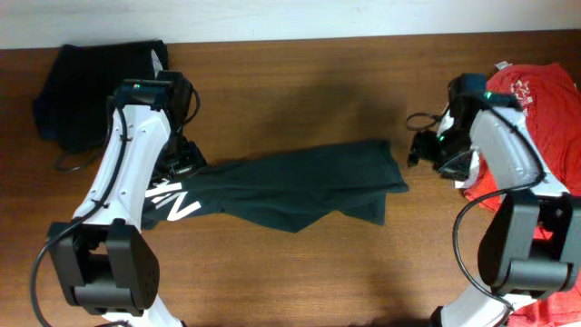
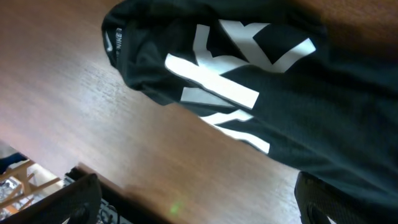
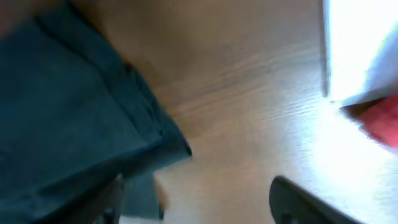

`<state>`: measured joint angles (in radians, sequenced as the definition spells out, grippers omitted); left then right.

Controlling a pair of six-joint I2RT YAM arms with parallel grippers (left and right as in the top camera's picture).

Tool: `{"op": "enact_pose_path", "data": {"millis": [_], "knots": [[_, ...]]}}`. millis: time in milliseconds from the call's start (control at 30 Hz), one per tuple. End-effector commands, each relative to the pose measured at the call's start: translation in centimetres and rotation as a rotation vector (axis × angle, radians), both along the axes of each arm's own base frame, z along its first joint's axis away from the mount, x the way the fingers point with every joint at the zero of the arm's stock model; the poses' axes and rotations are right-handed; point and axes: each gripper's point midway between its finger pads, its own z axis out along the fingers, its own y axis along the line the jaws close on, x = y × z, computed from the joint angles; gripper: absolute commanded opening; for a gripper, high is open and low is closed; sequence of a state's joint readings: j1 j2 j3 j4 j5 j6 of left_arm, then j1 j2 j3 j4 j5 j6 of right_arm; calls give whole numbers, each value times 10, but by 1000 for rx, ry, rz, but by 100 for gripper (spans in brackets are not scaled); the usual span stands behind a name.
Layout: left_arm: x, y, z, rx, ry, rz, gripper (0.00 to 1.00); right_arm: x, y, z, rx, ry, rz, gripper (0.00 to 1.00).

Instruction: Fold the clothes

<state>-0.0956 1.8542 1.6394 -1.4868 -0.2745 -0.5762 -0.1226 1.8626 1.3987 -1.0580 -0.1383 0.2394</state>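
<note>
A brown wooden table (image 1: 300,263) fills nearly all of the overhead view, its grain running along its length. Beyond the table's far edge lies 1 pale, off-white strip (image 1: 272,18); whether it is wall or floor cannot be told. The tabletop looks darker toward that far edge and warmer brown toward the near edge. In the left wrist view the tabletop has a dull sheen and 1 small green glint (image 2: 176,205) close to its edge. Past that edge, blurred pale wooden pieces (image 2: 15,180) show, too unclear to name. In the right wrist view strong light washes 1 patch (image 3: 323,143) of the tabletop almost white.
</note>
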Motion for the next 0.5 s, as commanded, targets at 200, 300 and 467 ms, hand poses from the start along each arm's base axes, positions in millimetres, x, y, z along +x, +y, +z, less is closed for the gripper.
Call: {"op": "enact_pose_path", "data": {"millis": [200, 300, 467], "knots": [[0, -1, -5, -5, -13, -10, 99, 5, 65, -42, 176, -150, 260, 64], [0, -1, -5, -5, -12, -10, 99, 7, 77, -44, 111, -154, 318, 62], [0, -1, -5, -4, -11, -10, 99, 5, 84, -47, 65, -145, 353, 53]]}}
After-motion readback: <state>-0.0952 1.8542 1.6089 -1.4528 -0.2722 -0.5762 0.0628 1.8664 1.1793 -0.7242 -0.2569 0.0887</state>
